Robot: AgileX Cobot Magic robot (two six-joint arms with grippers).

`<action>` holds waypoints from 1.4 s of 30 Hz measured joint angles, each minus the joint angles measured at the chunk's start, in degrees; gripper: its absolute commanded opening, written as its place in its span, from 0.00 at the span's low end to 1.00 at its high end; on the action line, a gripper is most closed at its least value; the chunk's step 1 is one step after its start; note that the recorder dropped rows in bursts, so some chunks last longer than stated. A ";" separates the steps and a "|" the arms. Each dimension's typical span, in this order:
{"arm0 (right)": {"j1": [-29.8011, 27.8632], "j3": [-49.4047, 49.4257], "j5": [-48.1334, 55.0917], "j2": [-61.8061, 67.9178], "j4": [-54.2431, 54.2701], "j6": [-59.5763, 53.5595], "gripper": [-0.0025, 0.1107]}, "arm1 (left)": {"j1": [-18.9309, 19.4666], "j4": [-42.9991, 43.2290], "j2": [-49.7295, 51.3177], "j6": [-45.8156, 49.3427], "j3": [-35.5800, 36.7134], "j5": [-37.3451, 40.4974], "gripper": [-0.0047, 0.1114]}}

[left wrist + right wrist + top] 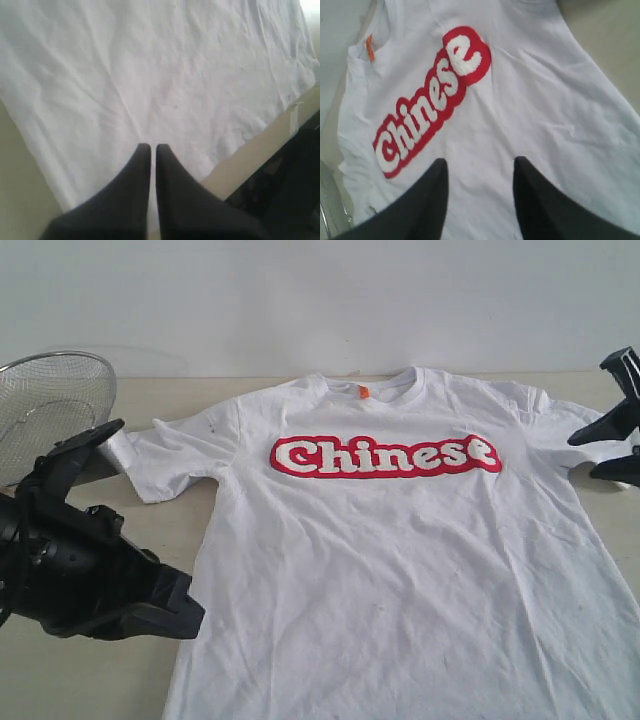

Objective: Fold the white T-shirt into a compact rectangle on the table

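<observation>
White short-sleeved cotton T-shirt (400, 570): lying spread flat, print upward, on pale beige wood-grain table (150, 530), beneath both tools, probably for clean folding. Left gripper (150, 147): hovering pressed together, empty. Right gripper (480, 165): hovering parted above chest cloth, likely preparing a pinch.

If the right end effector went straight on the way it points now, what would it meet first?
The right end effector would likely meet the white T-shirt first, on plain fabric beside the red lettering; depth is unclear.
</observation>
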 measured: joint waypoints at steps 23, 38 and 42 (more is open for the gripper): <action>-6.24 -0.80 -5.93 18.16 34.05 -25.95 0.48 | -0.09 -5.97 -0.35 5.64 0.00 -3.60 0.08; -6.24 -10.33 -5.45 25.17 34.03 -23.82 0.48 | -0.09 -5.97 -0.35 6.22 0.00 -3.84 0.08; -6.03 -12.05 -4.80 26.87 34.27 -21.42 0.48 | -0.09 -6.26 -0.35 6.36 0.00 -4.60 0.08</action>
